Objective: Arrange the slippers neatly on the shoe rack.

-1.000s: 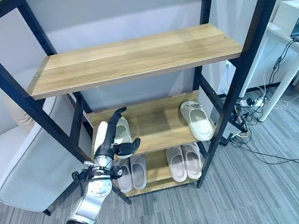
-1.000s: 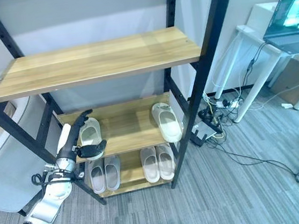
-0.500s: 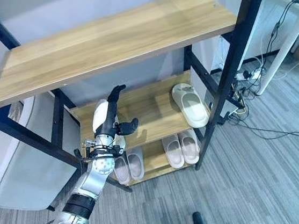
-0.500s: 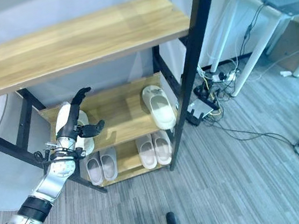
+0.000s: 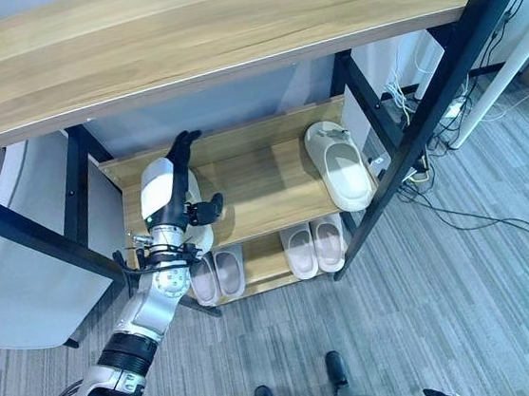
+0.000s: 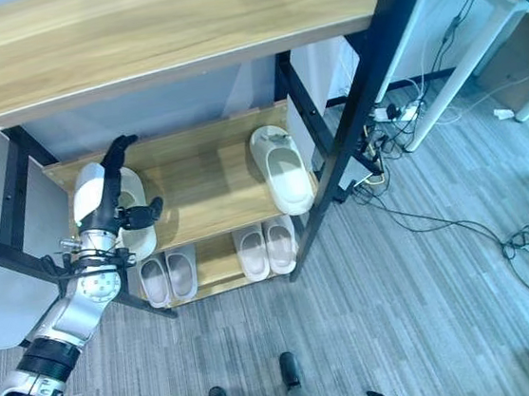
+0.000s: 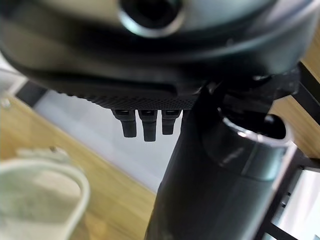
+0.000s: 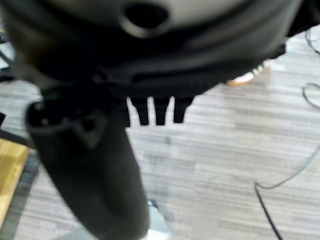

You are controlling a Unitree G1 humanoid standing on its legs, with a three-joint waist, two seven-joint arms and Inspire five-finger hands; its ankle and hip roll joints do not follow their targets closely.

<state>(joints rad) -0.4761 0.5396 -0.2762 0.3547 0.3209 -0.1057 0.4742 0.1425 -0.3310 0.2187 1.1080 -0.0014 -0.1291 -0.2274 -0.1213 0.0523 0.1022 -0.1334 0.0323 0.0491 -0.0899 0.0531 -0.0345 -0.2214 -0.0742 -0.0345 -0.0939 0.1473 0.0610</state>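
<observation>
Your left hand (image 5: 171,195), fingers straight and empty, is now reaching deeper over the pale foam slipper (image 6: 134,218), centre-left of frame, ready to nudge it.

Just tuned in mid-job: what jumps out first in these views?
The left hand is raised with straight fingers at the left end of the rack's middle shelf, over a cream slipper. A second cream slipper lies at that shelf's right end, far from the first. Two pairs sit side by side on the bottom shelf.
</observation>
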